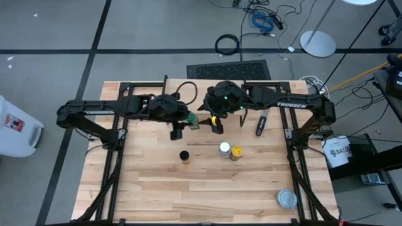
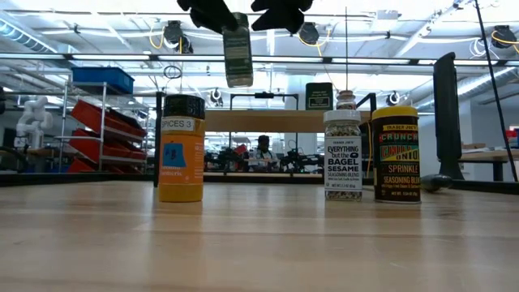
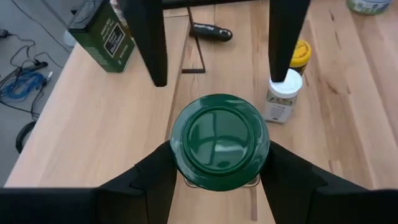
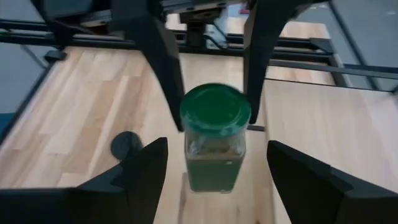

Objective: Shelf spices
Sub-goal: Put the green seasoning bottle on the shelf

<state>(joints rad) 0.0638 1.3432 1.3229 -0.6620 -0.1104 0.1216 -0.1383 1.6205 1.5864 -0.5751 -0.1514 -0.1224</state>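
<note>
Looks like a mid-air handoff over the table. Going left to right: the orange jar [image 2: 181, 148] waits on the counter [image 1: 157, 182]. The left gripper [image 3: 217, 180] has its fingers closed on the green-lidded jar [image 3: 219, 140], held up high. The right gripper [image 4: 214, 162] sits just beside it with fingers part open, gripping nothing. The white-lidded jar [image 2: 342, 154] and yellow-lidded jar [image 2: 396, 154] stand further right. Next move probably needs a careful grasp by the right gripper, and there's decent room on the plank.

I work in a robotics lab or workshop. Past my table [image 2: 259, 243] I see an open hall with ceiling strip lights [image 2: 97, 15], metal racks holding red bins [image 2: 101, 122], workbenches, a seated person [image 2: 262, 150], and cables [image 1: 264, 19] on the grey floor [image 1: 50, 37].
</note>
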